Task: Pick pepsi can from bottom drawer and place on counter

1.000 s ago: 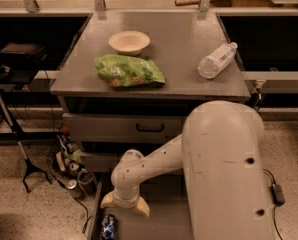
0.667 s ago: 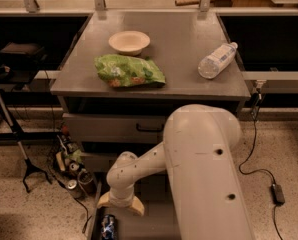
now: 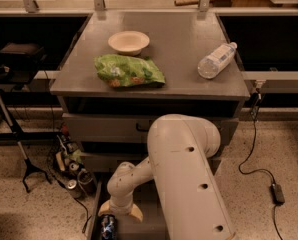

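Note:
The pepsi can (image 3: 108,227), blue with a white and red mark, lies in the front left corner of the pulled-out bottom drawer (image 3: 95,209). My gripper (image 3: 120,213) points down into that drawer, just above and slightly right of the can, its tan tips close to the can's top. My white arm (image 3: 189,179) bends down in front of the cabinet and hides most of the drawer floor. The grey counter (image 3: 181,39) is the cabinet's top, above the two drawers that stay pushed in.
On the counter sit a cream bowl (image 3: 129,41), a green chip bag (image 3: 129,71) and a clear water bottle (image 3: 216,60) lying on its side. Dull cans and cables (image 3: 71,176) clutter the floor left of the cabinet. A black cable (image 3: 259,169) runs along the floor on the right.
My arm's large upper link has swung left. The gripper has dropped a little closer to the pepsi can, which has not moved.

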You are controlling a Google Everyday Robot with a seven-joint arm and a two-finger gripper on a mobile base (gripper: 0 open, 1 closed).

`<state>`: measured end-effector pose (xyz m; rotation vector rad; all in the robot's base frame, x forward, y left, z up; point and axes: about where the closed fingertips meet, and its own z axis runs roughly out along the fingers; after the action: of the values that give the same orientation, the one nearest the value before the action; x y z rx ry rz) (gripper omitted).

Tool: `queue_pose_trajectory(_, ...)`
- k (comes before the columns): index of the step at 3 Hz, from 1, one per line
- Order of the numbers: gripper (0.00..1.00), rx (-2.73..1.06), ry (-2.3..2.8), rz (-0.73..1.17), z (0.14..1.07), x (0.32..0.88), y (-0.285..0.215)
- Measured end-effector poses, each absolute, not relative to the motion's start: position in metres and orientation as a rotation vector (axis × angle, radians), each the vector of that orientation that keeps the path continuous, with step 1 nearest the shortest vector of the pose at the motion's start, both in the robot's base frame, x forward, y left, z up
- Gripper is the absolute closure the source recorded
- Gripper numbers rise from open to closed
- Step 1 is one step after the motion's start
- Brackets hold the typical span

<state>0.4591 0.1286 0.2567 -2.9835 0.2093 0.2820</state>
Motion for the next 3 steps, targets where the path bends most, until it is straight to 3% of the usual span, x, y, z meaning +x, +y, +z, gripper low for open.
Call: queue_pose_trajectory(3,0.0,-2.998,0.303,0.132,0.193,0.46,0.152)
